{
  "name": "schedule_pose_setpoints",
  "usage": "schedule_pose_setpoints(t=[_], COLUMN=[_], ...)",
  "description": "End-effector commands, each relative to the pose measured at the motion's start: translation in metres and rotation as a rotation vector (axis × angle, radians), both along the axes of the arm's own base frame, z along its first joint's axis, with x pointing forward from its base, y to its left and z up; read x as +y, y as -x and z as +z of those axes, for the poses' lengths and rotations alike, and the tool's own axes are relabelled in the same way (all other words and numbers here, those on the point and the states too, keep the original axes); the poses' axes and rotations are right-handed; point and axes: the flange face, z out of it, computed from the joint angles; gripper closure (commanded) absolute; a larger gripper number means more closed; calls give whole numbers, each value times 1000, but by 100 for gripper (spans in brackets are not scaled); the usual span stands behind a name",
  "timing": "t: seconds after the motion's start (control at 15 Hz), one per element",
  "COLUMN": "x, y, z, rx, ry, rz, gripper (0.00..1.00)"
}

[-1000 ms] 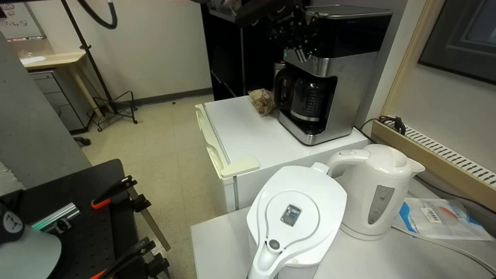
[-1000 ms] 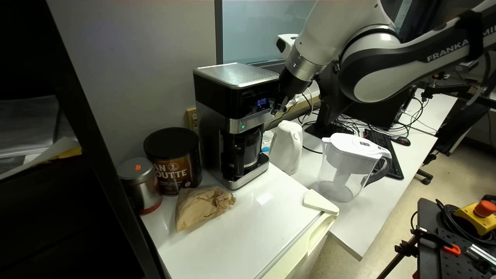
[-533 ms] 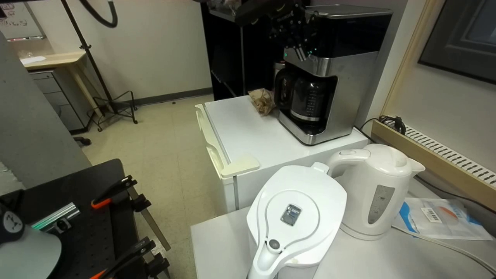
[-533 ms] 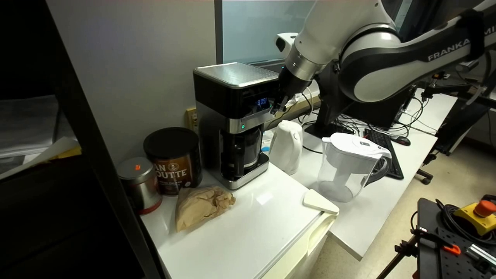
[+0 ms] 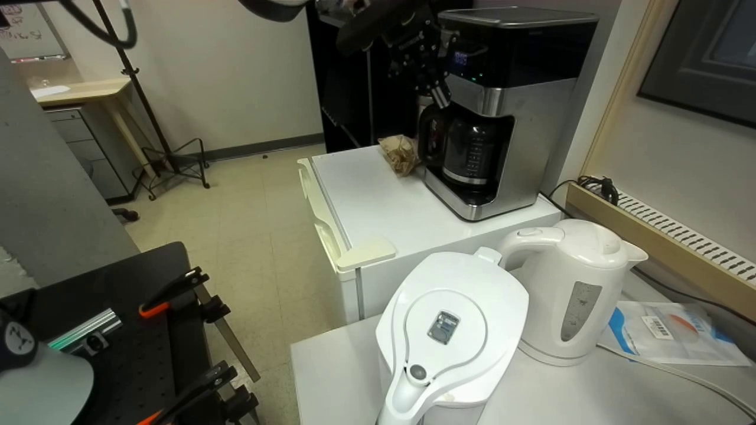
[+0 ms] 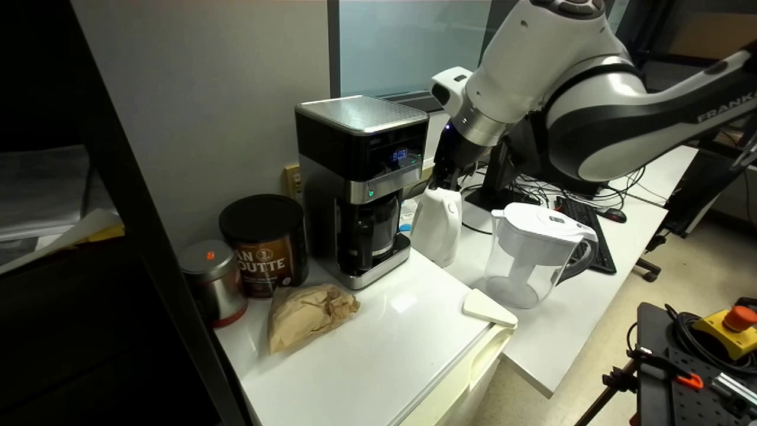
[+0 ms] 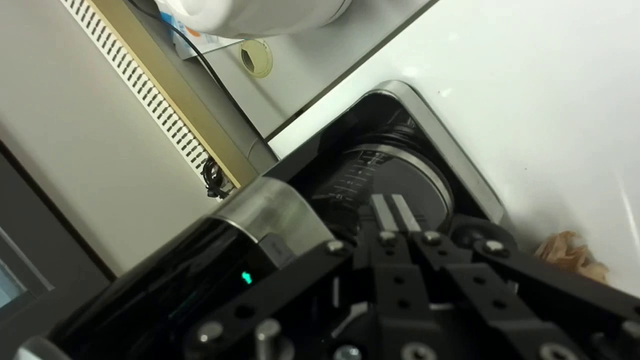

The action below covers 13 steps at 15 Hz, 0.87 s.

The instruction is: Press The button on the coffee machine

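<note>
The coffee machine is a tall black and silver box on a white fridge top, also in an exterior view. Its lit blue display and a green light show on the front. A dark glass carafe sits inside it. My gripper is in front of the machine's silver trim, below display height; contact is not visible. In the wrist view the fingertips are together with only a thin gap, holding nothing, over the carafe. A grey button and green light lie left of them.
A white kettle and white filter jug stand on the adjoining table. A brown paper bag, a coffee tin and a metal can are beside the machine. A dark shelf rises at that side.
My gripper has drawn back from the machine's front panel and moved lower. The display and green lights it covered in an exterior view now show. The machine has not moved.
</note>
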Motion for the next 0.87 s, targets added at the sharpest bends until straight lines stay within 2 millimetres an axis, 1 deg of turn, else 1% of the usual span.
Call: schedule_pose_setpoints(t=[0.0,0.47,0.67,0.8], x=[8,18,21,21], y=[43,102,120,128], z=[1,-5,-5,-3], rx=[-7,-56,-80,-96], ry=[87,209,244,258], rz=[135,356,425,448], gripper=[98,98,98,98])
